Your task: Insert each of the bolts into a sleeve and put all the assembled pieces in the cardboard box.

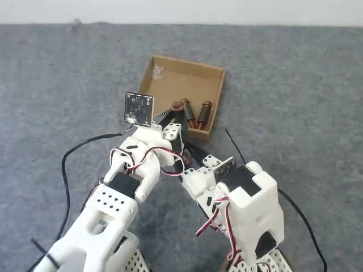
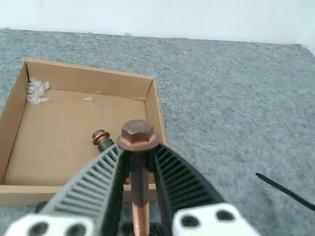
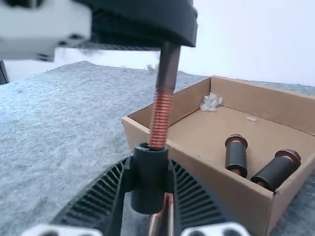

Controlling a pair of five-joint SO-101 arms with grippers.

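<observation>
Copper hex-head threaded bolt [image 2: 138, 135] clamped in left gripper [image 2: 137, 150], tip seated in black cyl. sleeve [image 3: 148, 184] clamped in right gripper [image 3: 149, 166], just near of brown cardboard box [image 1: 187, 61]. 2 sleeved bolts [image 3: 236, 155] laid inside, near-right. Grey fuzzy carpet [image 1: 295, 85] underneath.

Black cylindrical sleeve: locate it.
Right wrist view: black cylindrical sleeve clamped upright in the right gripper, just outside the cardboard box, copper threaded bolt entering its top.

Copper hex-head bolt [image 2: 138, 132] upright, pinched in left gripper [image 2: 138, 150]. Threaded tip just inside top hole of black cylindrical sleeve [image 3: 147, 157], itself clamped in right gripper [image 3: 147, 172]. Both just outside open brown cardboard box [image 1: 187, 63]. In box: sleeved bolt [image 3: 236, 155] and second sleeved bolt [image 3: 275, 169], lying side by side.
</observation>
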